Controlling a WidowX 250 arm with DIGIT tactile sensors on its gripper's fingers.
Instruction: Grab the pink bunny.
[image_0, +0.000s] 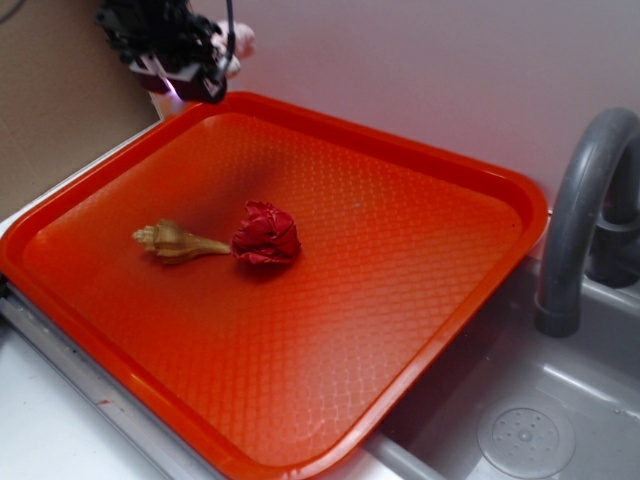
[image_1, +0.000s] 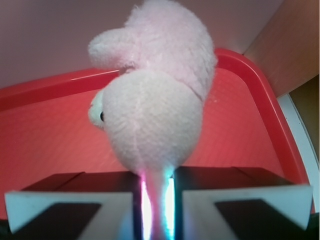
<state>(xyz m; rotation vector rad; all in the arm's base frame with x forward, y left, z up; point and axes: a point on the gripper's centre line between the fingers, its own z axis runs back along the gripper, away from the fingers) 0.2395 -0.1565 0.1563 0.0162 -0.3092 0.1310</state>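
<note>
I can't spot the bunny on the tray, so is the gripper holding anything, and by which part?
Yes. The gripper is shut on the pink bunny, pinching a thin bit of plush just below its rounded head; which part that is cannot be told. It hangs above the orange tray.

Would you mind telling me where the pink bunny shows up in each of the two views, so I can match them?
Exterior: the pink bunny peeks out at the top left, mostly hidden behind the black claw, above the far corner of the tray.
Wrist: the bunny fills the centre, pinched at its lower end by the claw.
Shared landmark: the orange tray, whose raised rim curves behind the bunny.
</note>
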